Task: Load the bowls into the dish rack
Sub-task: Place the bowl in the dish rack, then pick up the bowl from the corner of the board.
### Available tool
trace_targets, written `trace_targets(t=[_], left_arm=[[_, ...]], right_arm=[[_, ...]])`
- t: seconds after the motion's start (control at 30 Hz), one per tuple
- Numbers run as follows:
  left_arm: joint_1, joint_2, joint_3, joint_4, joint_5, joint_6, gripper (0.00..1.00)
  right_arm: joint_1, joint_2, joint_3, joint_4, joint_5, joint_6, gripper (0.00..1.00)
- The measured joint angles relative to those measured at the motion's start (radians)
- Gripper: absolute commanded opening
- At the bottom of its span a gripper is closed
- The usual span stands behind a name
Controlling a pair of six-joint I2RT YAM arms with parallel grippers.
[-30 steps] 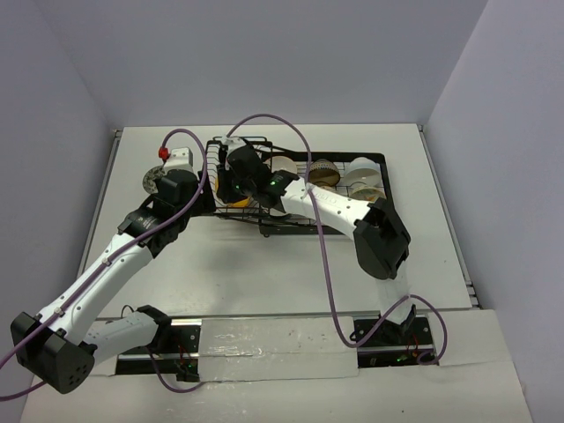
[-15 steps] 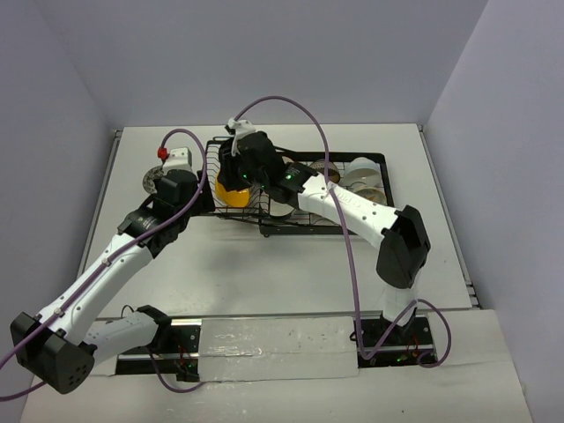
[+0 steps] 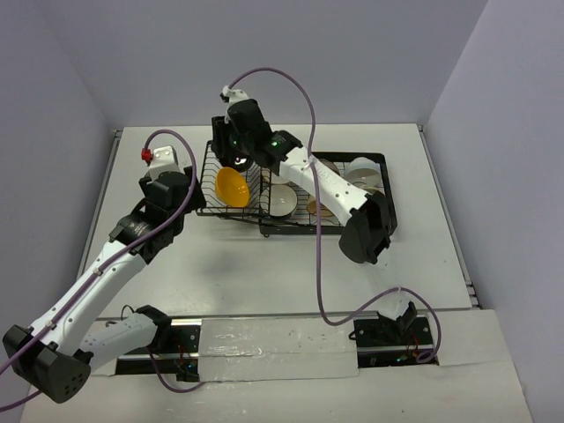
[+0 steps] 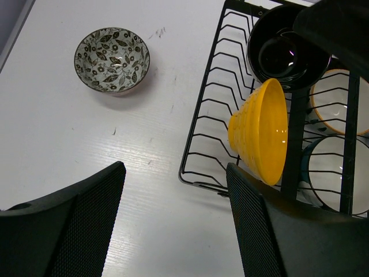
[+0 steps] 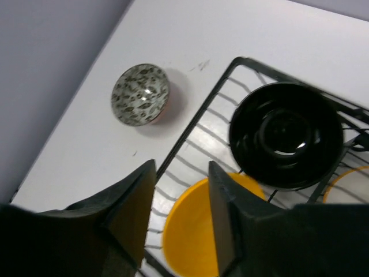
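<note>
The white surface carries the black wire dish rack, which already holds most of the load. Several pale bowls sit in its deeper right-hand section (how many exactly is hard to tell from above, since the right arm crosses them).

In the slotted left section the yellow bowl stands on edge between the wires. The black bowl lies just beyond it, mouth up.

One bowl is outside the rack: a small leaf-patterned bowl, upright on the surface, apart from the rack's left rim.

The right fingers hang over the slotted section, spread apart with nothing between them; the yellow bowl shows through the gap below. The left fingers are likewise released and empty. They hover above bare surface, near the rack's corner and short of the patterned bowl.

By this look the task is close to done. What seems left is picking up that last patterned bowl and finding it a slot, most likely a job for the left arm, which is nearer to it.
</note>
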Motion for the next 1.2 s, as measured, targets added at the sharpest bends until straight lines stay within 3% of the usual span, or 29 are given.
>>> trace_targets(t=[0.2, 0.53, 0.73, 1.0, 1.2], left_arm=[[0.000, 0.000, 0.000, 0.000, -0.018, -0.003, 0.76], [0.011, 0.002, 0.000, -0.001, -0.049, -0.015, 0.77], [0.176, 0.052, 0.002, -0.010, -0.046, -0.078, 0.77], [0.446, 0.334, 0.141, -0.060, 0.092, -0.170, 0.76], [0.520, 0.518, 0.301, -0.098, 0.122, -0.219, 0.78]], right_arm=[[-0.075, 0.138, 0.136, -0.060, -0.001, -0.005, 0.53], [-0.090, 0.173, 0.051, -0.005, -0.160, -0.027, 0.53], [-0.039, 0.157, 0.024, 0.050, -0.252, -0.068, 0.53], [-0.016, -0.160, -0.343, 0.129, -0.271, -0.136, 0.56], [-0.016, -0.433, -0.550, 0.193, -0.256, -0.188, 0.58]])
